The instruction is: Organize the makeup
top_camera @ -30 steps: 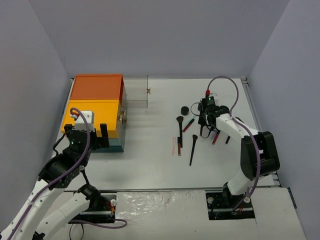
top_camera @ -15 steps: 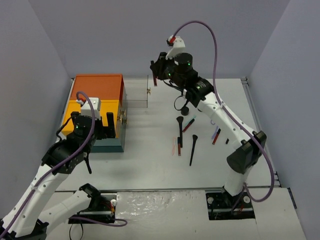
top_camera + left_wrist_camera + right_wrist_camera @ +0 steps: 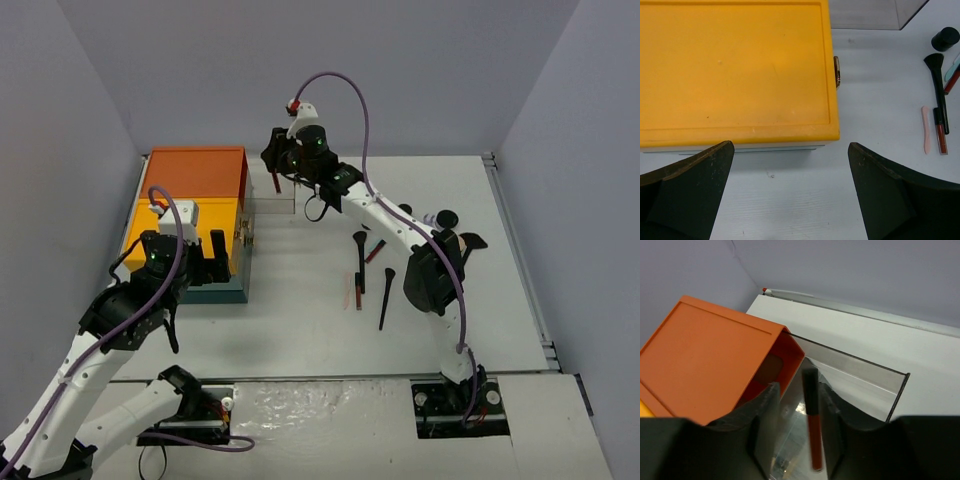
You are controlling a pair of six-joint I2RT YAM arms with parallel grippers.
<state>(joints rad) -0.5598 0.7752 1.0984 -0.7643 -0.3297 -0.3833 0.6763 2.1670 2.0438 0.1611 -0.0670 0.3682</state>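
step: dropping one piece of makeup into the clear bin; this is a placing moment, not a pick.
right fingers: parted a little, above the clear bin in the upper middle of the top view. a gap shows on one side of the stick between them, so i judge it loose, not clamped.
task item: red stick with a black cap, hanging upright between the right fingers, its lower end still above the bin's walls.
bin: stands on the desk just beside the orange box, across the middle and right of the right wrist view.
left fingers: wide apart with nothing between them, over the near edge of the yellow lid.
left to sort: two black brushes, a black jar and a pink stick lie on the desk at centre right of the top view, well apart from the bin.
progress: early, judging by how much lies loose.
next move: spread the right fingers fully, lift straight up, then swing toward the loose pieces.
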